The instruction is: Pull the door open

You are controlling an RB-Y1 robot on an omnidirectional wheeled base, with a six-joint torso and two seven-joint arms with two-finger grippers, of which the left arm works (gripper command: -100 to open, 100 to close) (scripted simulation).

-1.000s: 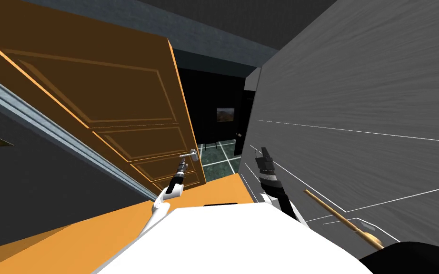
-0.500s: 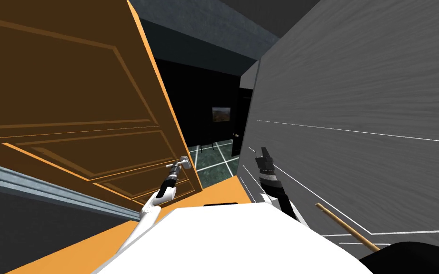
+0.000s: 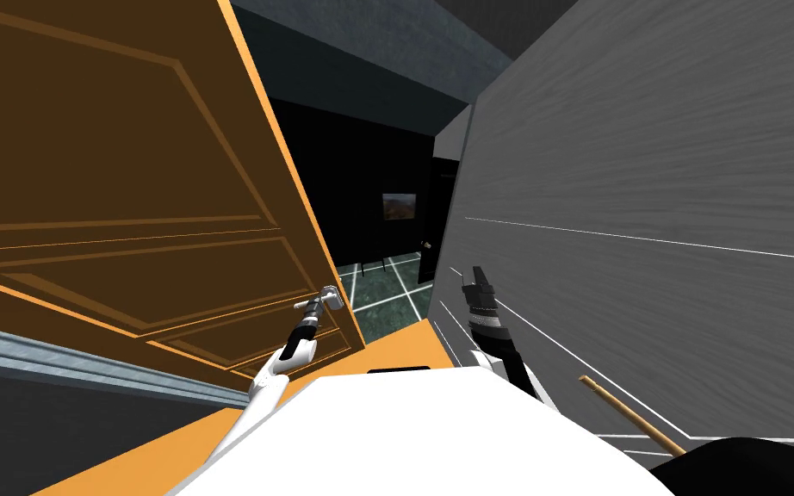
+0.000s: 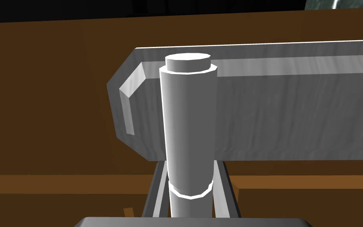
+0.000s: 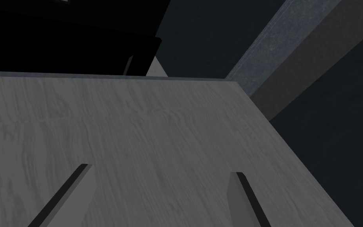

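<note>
Left pincer (image 3: 316, 306) clenched on grey lever handle (image 3: 330, 299) of brown panelled door (image 3: 128, 215). In left wrist view, both fingers (image 4: 158, 189) pressed against the sides of the handle's round lever (image 4: 188, 130), with the flat mounting plate behind it. Door ajar, leaf swung toward the left side, handle low and close to its free edge. Past that edge: black area, small framed picture (image 3: 399, 206), dark green tiled floor (image 3: 387, 297). Orange floor (image 3: 404, 344) on the near side. Right pincer (image 3: 475, 277) released, fingers spread apart, raised just beside grey wood-grain door (image 3: 645, 172) on the right. Brass-coloured lever handle (image 3: 632, 419) slanting low on that door, behind the right arm.
</note>
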